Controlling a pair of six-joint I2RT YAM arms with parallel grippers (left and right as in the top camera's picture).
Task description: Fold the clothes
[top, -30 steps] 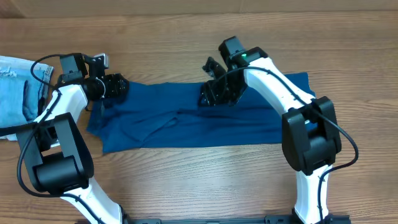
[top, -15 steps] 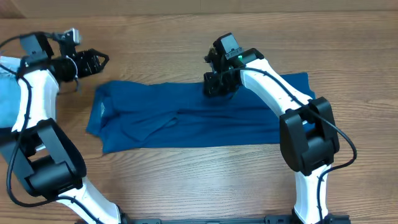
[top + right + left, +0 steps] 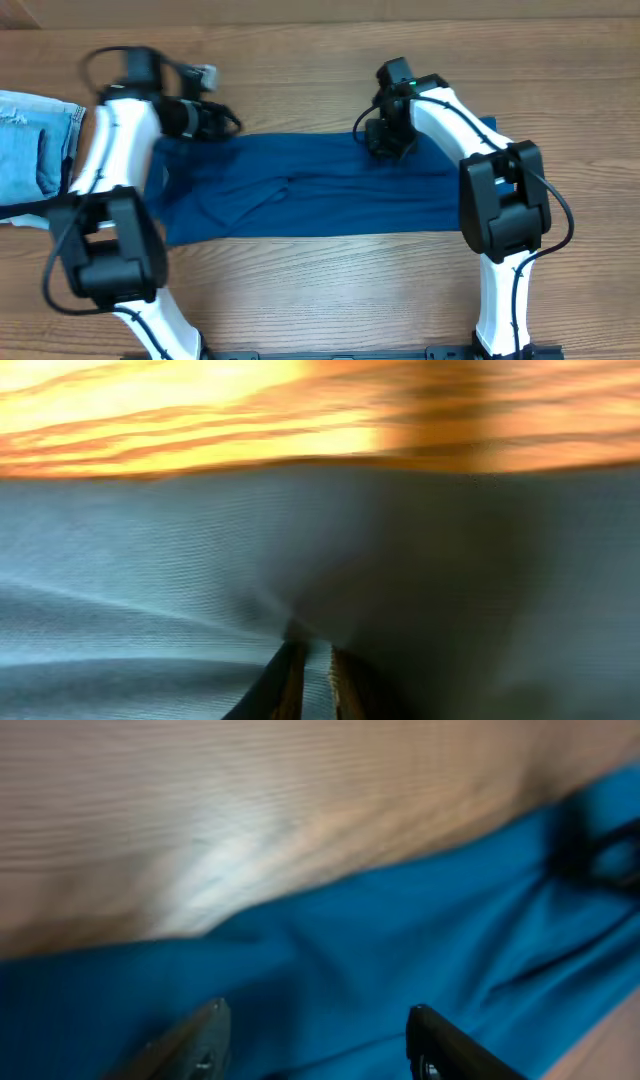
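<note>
The clothes (image 3: 320,195), a deep teal-blue shirt, lie as a long flat band across the middle of the wooden table (image 3: 320,290). My left gripper (image 3: 228,122) hovers over the band's upper left edge. In the left wrist view its fingers (image 3: 205,1040) stand apart over the blue fabric (image 3: 400,950), open, with nothing between them. My right gripper (image 3: 383,145) sits on the band's far edge, right of centre. The right wrist view shows it (image 3: 312,680) shut on a thin pinch of the cloth (image 3: 150,560), which puckers toward the jaws.
A pale blue denim stack (image 3: 35,150) lies at the table's left edge, close behind my left arm. Bare wood shows beyond the shirt's far edge (image 3: 200,810) and along the front of the table.
My right gripper has shut on the shirt's far edge and shifted right. My left arm swung out to the left, then came back right over the shirt's upper left edge.
</note>
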